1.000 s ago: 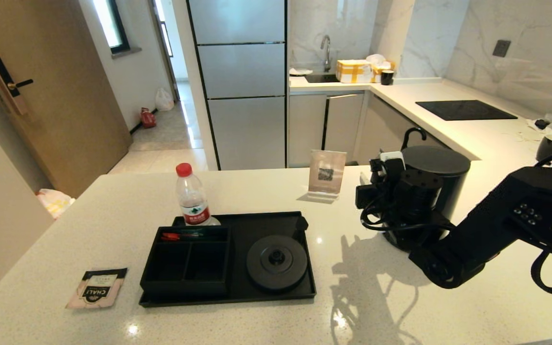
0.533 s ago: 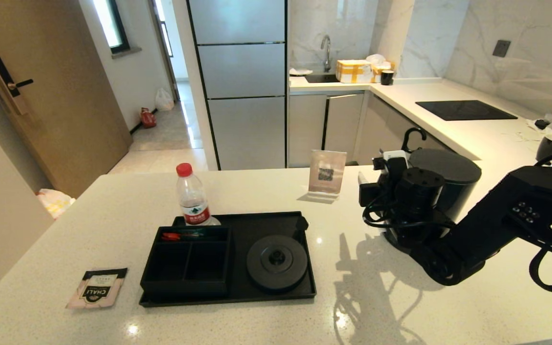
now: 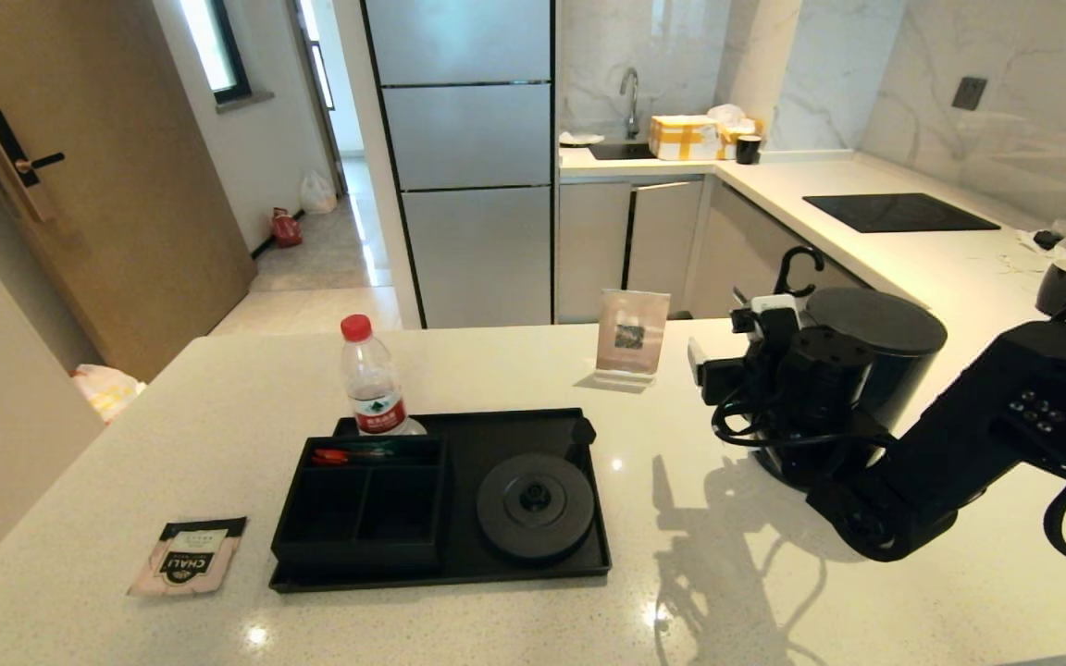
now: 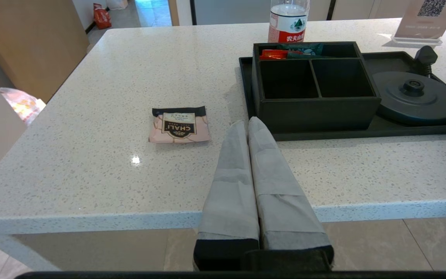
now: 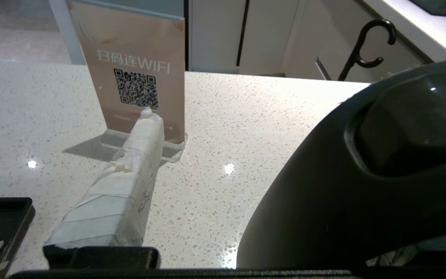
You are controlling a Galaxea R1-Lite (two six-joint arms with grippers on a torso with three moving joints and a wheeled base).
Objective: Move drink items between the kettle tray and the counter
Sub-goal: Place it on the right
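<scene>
The tall black kettle stands on the counter to the right of the kettle tray. My right gripper is at the kettle's left side and open. One taped finger shows well apart from the kettle body, and the other finger is hidden behind it. The round kettle base is bare. The CHALI tea sachet lies flat on the counter left of the tray. My left gripper is shut and empty, near the counter's front edge, between the sachet and the compartment box.
A red-capped water bottle stands at the tray's back left. A QR-code WiFi sign stands behind the tray, just ahead of the right finger. A black hook hangs beyond the kettle. The cooktop and a dark mug are far right.
The kettle and my right arm have shifted together to the right, away from the tray. The sachet, bottle and tray have not moved.
</scene>
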